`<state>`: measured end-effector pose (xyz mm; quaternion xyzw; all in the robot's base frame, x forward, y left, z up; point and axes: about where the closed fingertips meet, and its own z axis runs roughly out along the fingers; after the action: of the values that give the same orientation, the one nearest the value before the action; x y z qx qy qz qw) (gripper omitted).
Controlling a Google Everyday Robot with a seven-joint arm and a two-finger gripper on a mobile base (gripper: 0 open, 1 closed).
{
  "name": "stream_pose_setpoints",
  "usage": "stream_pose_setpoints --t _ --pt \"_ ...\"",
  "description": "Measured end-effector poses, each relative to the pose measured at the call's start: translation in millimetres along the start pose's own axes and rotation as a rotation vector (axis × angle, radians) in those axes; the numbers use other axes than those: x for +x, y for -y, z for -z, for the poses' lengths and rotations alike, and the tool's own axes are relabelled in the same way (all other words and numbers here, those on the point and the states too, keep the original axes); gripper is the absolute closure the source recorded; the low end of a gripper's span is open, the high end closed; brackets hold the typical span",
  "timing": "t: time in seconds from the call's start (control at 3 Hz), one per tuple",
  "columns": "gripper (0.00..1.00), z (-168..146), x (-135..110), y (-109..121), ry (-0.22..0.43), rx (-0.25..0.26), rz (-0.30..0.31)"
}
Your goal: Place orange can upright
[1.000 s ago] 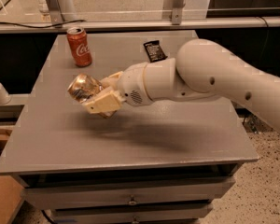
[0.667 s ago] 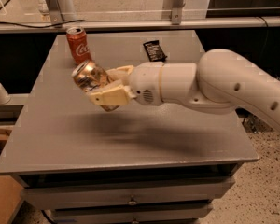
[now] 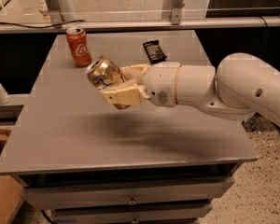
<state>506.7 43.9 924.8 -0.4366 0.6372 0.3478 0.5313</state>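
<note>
The orange can (image 3: 104,74) is shiny golden-orange with dented sides. It is tilted, its silver top pointing up and to the left, and it is held above the grey table (image 3: 74,125). My gripper (image 3: 121,85) is shut on the orange can, with one cream finger (image 3: 123,96) below it and the other behind it. The white arm reaches in from the right. The can hangs over the table's middle, casting a shadow below.
A red Coca-Cola can (image 3: 79,46) stands upright at the table's back left, close to the held can. A dark snack packet (image 3: 154,51) lies at the back centre. Drawers sit below the table's front edge. A rail runs behind the table.
The arm has carried the orange can to the right and slightly up, away from the table's left side. The can stays tilted in the grip.
</note>
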Motion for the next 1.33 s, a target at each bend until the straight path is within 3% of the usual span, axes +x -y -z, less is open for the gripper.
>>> stream_pose_setpoints --t 0.67,1.33 --pt "1.00 21.9 14.4 6.5 0.048 0.043 -0.003" --pt "1.00 83.1 32.5 32.4 0.132 0.148 0.008"
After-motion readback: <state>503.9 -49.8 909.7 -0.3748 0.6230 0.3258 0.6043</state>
